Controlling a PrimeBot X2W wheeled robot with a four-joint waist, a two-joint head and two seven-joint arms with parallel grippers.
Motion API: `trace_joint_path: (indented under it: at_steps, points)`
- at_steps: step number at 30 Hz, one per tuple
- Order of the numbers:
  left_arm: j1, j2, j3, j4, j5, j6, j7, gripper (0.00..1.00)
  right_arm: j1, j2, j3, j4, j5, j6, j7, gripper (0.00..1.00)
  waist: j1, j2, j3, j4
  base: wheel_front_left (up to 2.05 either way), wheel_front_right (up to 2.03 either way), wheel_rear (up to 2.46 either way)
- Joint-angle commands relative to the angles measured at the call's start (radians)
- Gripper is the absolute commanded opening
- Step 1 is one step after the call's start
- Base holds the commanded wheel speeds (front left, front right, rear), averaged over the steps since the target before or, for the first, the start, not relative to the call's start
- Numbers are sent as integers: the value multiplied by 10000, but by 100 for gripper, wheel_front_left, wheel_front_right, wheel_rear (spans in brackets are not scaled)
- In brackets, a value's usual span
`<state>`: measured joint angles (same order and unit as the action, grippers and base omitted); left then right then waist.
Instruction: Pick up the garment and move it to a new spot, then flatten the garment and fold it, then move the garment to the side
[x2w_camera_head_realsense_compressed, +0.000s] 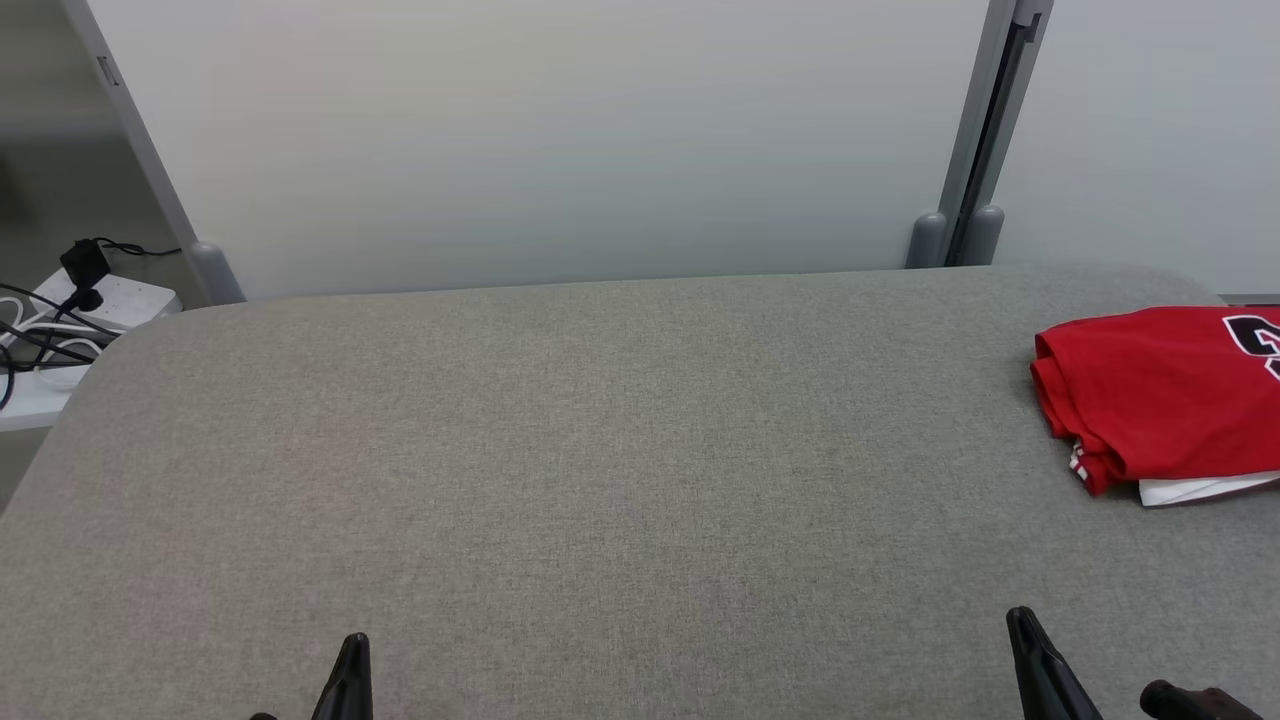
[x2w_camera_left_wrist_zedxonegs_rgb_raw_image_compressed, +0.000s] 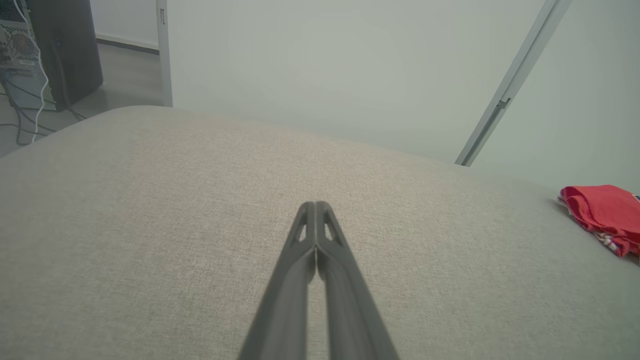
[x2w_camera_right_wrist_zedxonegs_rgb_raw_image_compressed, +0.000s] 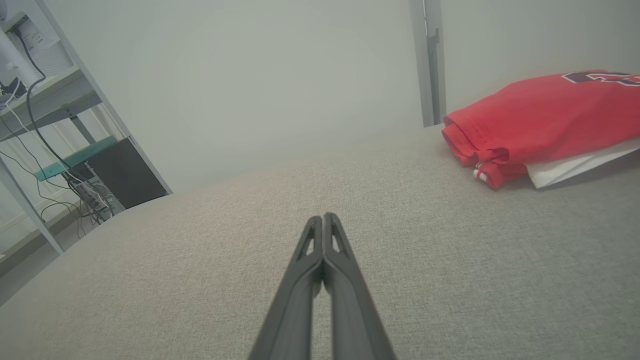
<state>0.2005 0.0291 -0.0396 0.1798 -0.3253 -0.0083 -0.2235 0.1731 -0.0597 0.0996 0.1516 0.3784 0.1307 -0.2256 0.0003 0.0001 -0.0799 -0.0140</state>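
We count one garment (x2w_camera_head_realsense_compressed: 1160, 395). It is red with a dark printed mark and lies folded at the far right of the counter (x2w_camera_head_realsense_compressed: 600, 450), partly cut off by the edge of the head view. A white layer (x2w_camera_head_realsense_compressed: 1195, 488) shows under its near edge. We cannot tell whether that is part of the garment, a second piece or a sheet of something else. A bit of striped trim (x2w_camera_head_realsense_compressed: 1078, 462) peeks out at the near left corner of the fold.

We judge the garment light, soft and limp. It should weigh almost nothing on the arms, but it will sag, unfold and drag as soon as we lift it from one point. The cloth looks smooth enough to slip out of a shallow pinch. The rolled left edge, where several layers stack, looks like the best place to take hold. We would use two holds spaced along that edge so the stack rises together. If the white layer is loose, a pinch through the red alone may leave it behind.

There are two sets of fingers. The left fingers (x2w_camera_head_realsense_compressed: 352, 650) and the right fingers (x2w_camera_head_realsense_compressed: 1020, 618) sit low at the near edge of the counter, well apart from the garment, the right set nearer to it. Both sets are pressed together with nothing between them. Off the counter's left end we count one power strip (x2w_camera_head_realsense_compressed: 110, 298) with dark cables (x2w_camera_head_realsense_compressed: 40, 340).
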Motion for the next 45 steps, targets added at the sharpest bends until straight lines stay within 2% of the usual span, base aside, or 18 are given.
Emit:
trace_joint_path:
  at_steps: [1, 45]
  points:
    - [-447, 92, 127, -196, -358, -72, 46, 0, -397, -77, -98, -165, 324, 2, 68, 0, -2, -1, 16, 2, 0, 0, 0]
    - [-1452, 137, 660, 126, -5112, -511, 1308, 0, -1308, -133, -705, 247, 5029, 1, 1198, 0, -3, -1, 328, 54, 0, 0, 0]
